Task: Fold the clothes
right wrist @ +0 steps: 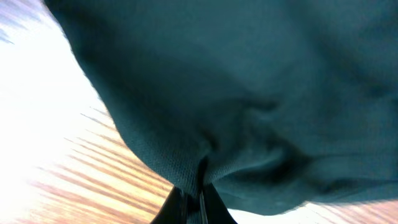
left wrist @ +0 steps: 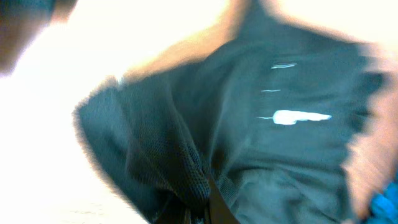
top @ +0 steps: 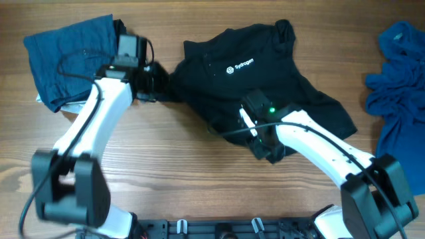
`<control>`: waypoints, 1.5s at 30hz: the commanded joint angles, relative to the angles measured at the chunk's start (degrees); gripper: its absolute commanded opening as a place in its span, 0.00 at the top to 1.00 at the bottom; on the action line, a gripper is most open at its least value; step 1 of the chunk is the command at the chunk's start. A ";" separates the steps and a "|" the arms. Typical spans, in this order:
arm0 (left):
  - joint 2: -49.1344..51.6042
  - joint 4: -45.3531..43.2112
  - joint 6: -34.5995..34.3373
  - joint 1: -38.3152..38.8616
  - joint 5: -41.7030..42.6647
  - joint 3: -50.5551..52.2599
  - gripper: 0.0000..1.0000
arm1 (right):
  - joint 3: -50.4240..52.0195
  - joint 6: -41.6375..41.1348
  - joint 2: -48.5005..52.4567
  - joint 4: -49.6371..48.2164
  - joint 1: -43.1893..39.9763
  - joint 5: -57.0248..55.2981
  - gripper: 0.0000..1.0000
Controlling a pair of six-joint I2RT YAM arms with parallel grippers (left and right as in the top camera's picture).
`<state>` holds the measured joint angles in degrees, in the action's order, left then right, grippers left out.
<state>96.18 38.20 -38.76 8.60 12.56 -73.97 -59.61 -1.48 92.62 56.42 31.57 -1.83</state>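
My left gripper (left wrist: 208, 202): clamped tight, pinching the black polo shirt (top: 265, 79) at its edge.
My right gripper (right wrist: 200, 186): pinching a shirt fold.
Logo (left wrist: 301, 116): ahead-right of my left fingertips.

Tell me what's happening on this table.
Two robot arms are working on a black polo shirt that lies rumpled on the wooden table. The left arm has its jaws shut on the shirt's left edge. The right arm has its jaws shut on the near hem. A folded dark blue garment sits at the far left, and a blue heap lies at the right.
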 commanded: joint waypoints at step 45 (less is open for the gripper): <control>-7.89 39.30 18.84 9.42 -17.14 -64.83 0.96 | -82.29 12.00 -9.46 27.91 -28.59 -3.76 0.96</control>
<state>83.29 77.14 -18.57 18.39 -3.55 -138.10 -141.05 9.37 83.55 84.71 3.53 -2.17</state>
